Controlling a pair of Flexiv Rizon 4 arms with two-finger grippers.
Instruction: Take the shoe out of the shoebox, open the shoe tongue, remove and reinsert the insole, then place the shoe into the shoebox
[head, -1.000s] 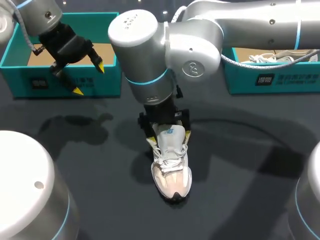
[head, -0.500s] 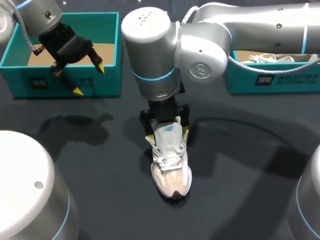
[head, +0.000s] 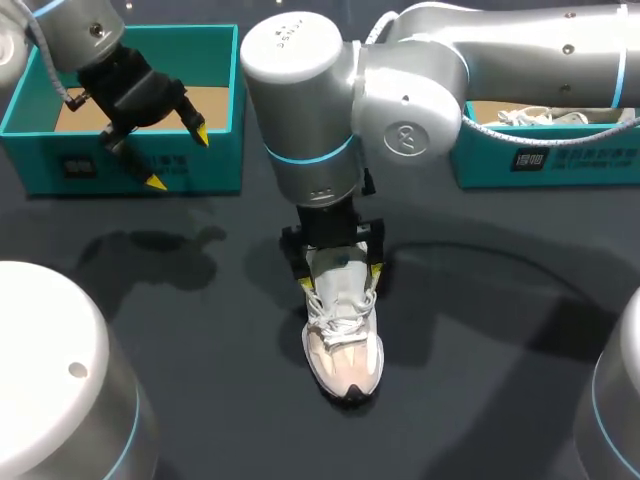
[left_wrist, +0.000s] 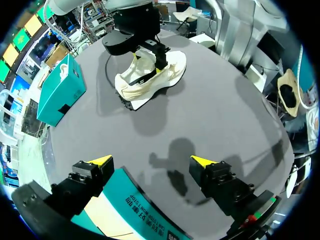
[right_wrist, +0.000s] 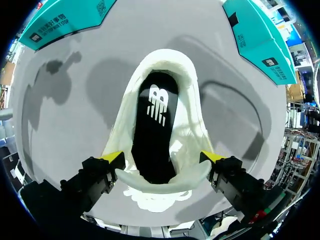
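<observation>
Head view first: since a second ago the right gripper (head: 341, 278) has shifted slightly over the back of the shoe (head: 343, 340), and it now covers more of the shoe's opening than before. The shoe itself has not moved. It stands on the table (head: 480, 390) near the middle, toe toward the camera. The left gripper (head: 179, 158) has stayed where it was, above the front wall of the left box (head: 215, 160), its fingers released and spread apart.

The right gripper's fingers are released too. They are spread wide with the shoe between them, one yellow tip just beside each flank near the laces. From the right wrist view, one black insole (right_wrist: 152, 135) lies inside the shoe.

Counted: two grippers; two teal boxes, the right box (head: 560, 160) well apart from the left box; and two shoes, one on the table and a second shoe (head: 545, 116) inside the right box.
</observation>
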